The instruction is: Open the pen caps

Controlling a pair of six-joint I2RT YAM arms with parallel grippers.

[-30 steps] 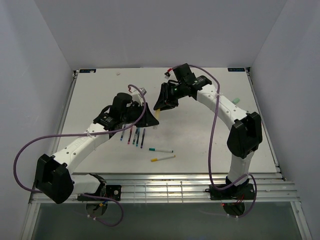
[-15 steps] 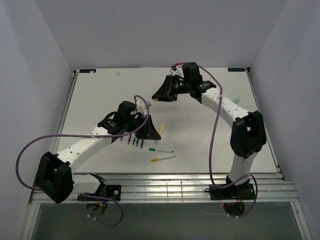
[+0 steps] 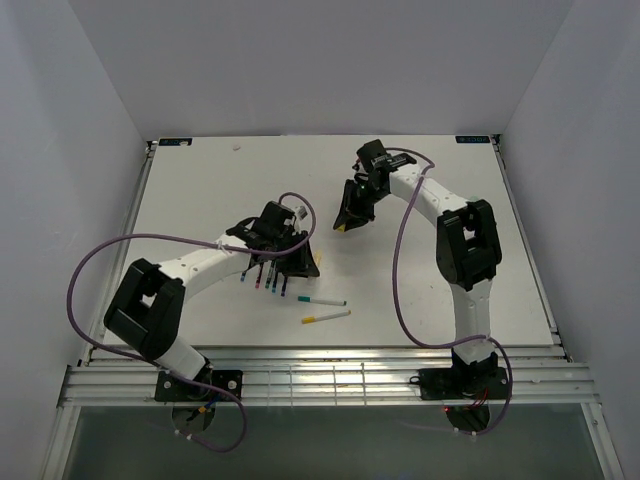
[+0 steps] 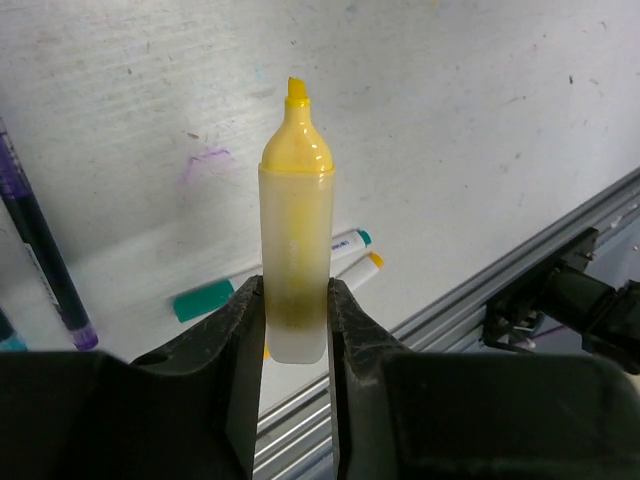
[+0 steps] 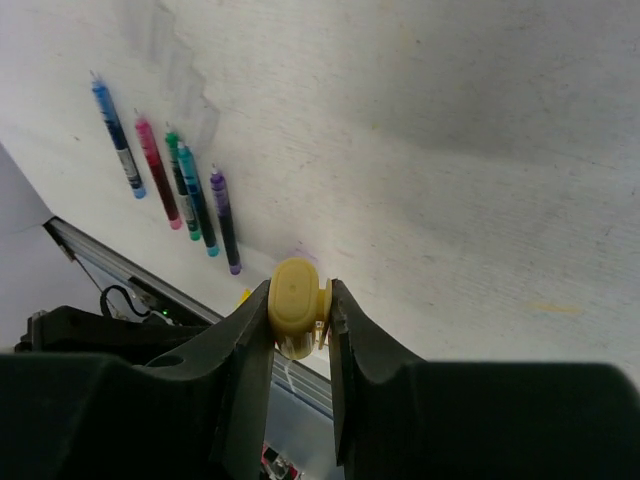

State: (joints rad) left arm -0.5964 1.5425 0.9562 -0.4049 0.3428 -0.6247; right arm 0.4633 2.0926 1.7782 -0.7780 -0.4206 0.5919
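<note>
I am working in a robotics lab test cell: 3 plain pale walls (image 3: 320,60) are boxing in a white table (image 3: 200,190), aluminium rails (image 3: 330,378) are lining its near edge, and purple cables (image 3: 397,270) are looping above it.

On the table (image 3: 200,190): row of five pens (image 5: 183,188) side by side, left of centre; pair of pens (image 3: 322,300) right of it, nearer the front. Over the row's right end: highlighter (image 4: 297,230) in left gripper (image 4: 297,300). Behind, rightward: cap (image 5: 293,312) in right gripper (image 5: 299,298).
</note>
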